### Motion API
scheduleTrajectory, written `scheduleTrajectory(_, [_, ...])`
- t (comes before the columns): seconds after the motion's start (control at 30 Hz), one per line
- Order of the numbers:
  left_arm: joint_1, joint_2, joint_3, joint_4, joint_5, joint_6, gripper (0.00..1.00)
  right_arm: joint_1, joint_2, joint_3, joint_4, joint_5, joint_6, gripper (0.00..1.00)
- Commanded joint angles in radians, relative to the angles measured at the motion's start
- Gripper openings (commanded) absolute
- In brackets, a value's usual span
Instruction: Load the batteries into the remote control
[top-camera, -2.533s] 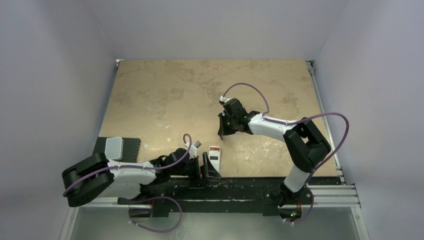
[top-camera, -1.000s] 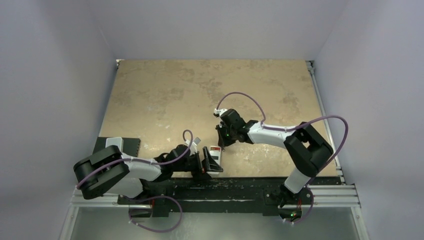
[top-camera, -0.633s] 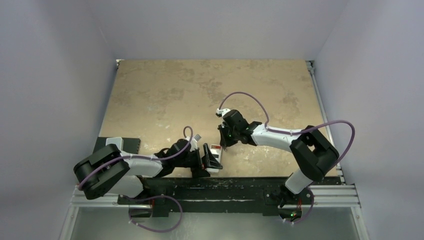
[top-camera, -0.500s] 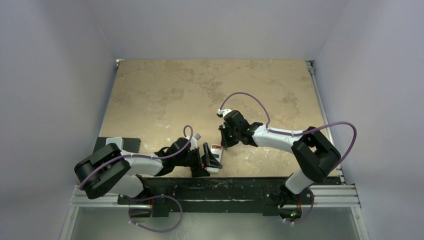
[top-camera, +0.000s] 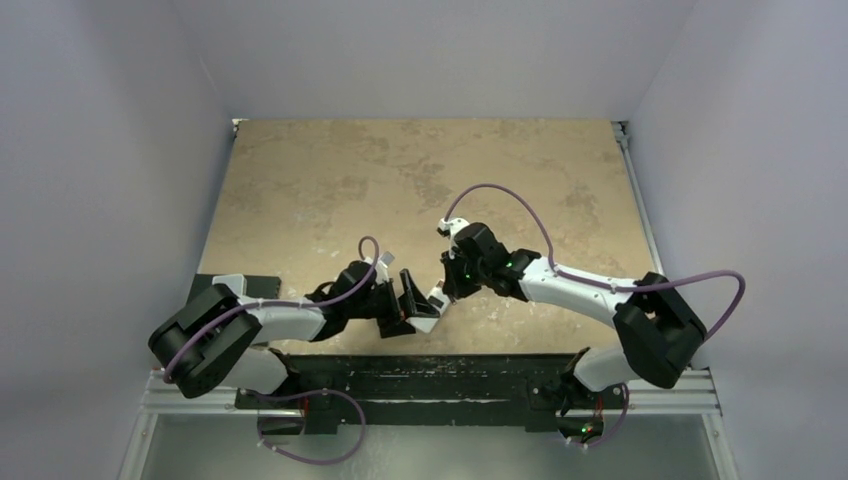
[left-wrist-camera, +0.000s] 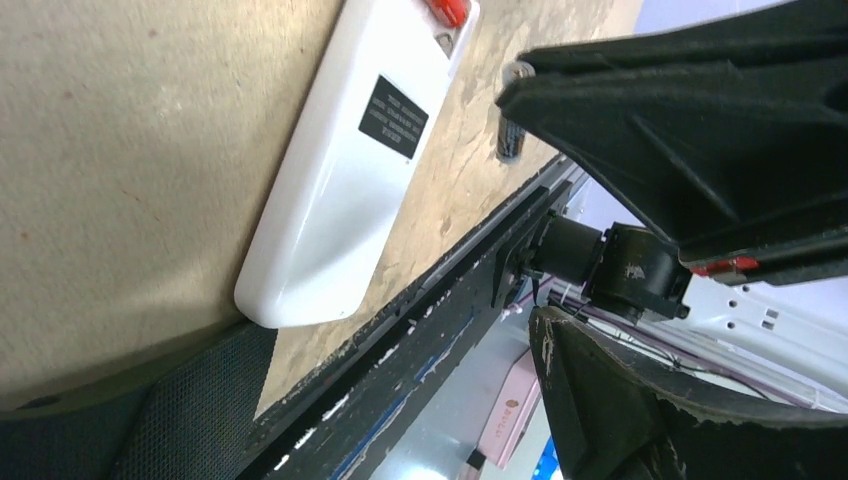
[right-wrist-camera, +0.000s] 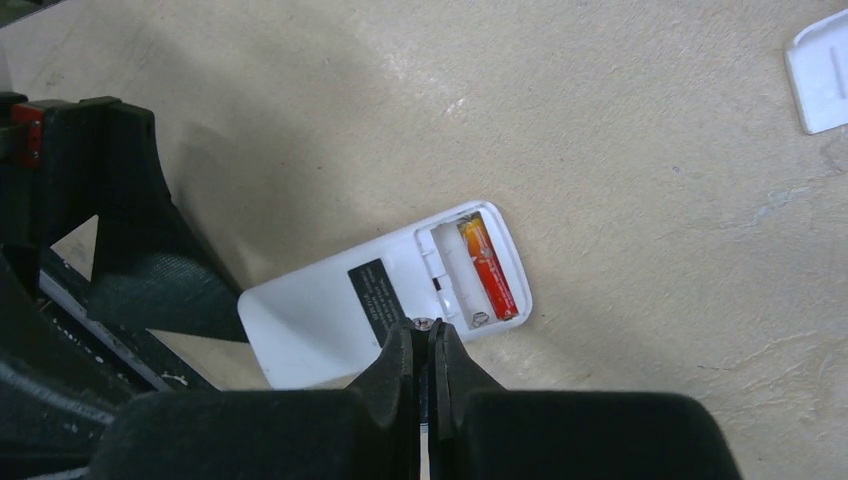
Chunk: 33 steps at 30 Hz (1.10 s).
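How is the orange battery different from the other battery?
The orange battery is bright and lies flat inside the open slot of the remote control. The dark battery is not in yet: the right pincer pinches it near the remote, with only its metal tip showing in the right wrist view. Both are slim little cylinders.

White rectangular plastic remote control: smooth, semi-gloss back. Reddish-orange cylindrical battery: glossy wrap. Dark cylindrical battery: shiny metal cap. Tan mottled surface: matt, faintly rough. Right pincer: matt black plastic.
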Motion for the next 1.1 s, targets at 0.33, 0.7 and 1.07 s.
scheduleTrajectory(0.33, [0.097, -0.034, 0.067, -0.101, 0.008, 0.123, 0.99, 0.001, -0.031, 0.043, 0.048, 0.040, -0.010, 0.00])
scheduleTrajectory(0.7, [0.112, -0.083, 0.068, -0.183, 0.006, 0.167, 0.99, 0.001, 0.062, 0.084, 0.135, 0.040, -0.008, 0.02])
scheduleTrajectory(1.07, [0.115, -0.116, 0.073, -0.216, 0.023, 0.212, 0.99, 0.001, 0.099, 0.085, 0.146, 0.110, -0.060, 0.05])
